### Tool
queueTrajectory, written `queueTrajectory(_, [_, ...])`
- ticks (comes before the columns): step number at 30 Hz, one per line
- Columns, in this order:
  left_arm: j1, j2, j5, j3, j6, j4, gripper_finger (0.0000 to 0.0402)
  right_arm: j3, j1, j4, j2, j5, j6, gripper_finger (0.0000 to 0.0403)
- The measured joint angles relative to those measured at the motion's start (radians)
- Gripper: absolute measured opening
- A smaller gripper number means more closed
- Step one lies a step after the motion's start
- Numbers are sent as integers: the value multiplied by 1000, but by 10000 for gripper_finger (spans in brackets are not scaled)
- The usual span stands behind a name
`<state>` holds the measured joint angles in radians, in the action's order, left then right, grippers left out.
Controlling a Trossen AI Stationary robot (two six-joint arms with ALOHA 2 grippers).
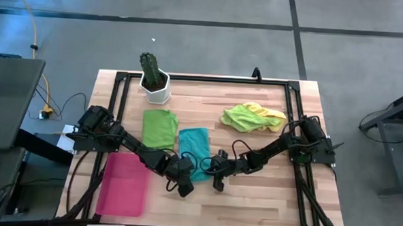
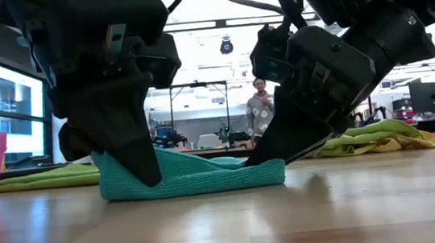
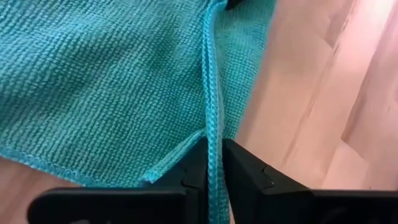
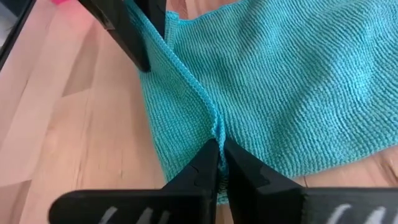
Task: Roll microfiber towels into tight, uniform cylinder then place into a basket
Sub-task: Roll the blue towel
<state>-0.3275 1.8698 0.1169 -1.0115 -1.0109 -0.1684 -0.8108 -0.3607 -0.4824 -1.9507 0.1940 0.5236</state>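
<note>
- A white pot with a cactus (image 1: 154,80) and a person (image 2: 261,105) far behind stand well away from the fingers; nothing blocks them.
- The teal towel (image 1: 194,151) lies flat and soft, its near edge bunched.
- Left gripper (image 3: 213,167) and right gripper (image 4: 217,163) each pinch its hem.
- Four towels: teal, green towel (image 1: 158,127), lime towel (image 1: 243,117), yellow towel (image 1: 271,115). One pink basket (image 1: 123,184).
</note>
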Motion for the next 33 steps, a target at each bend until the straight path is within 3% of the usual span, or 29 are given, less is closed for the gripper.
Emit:
queueTrajectory(9, [0, 0, 40, 0, 54, 8, 70, 0, -6, 8, 0, 7, 15, 12])
queueTrajectory(24, [-9, -5, 74, -46, 182, -2, 72, -2, -11, 32, 0, 13, 19, 12])
queueTrajectory(29, [-24, -7, 93, -127, 273, -113, 72, -2, -11, 34, 1, 13, 19, 12])
queueTrajectory(33, [-23, -7, 178, -176, 264, -297, 72, -2, -11, 35, 1, 12, 19, 12])
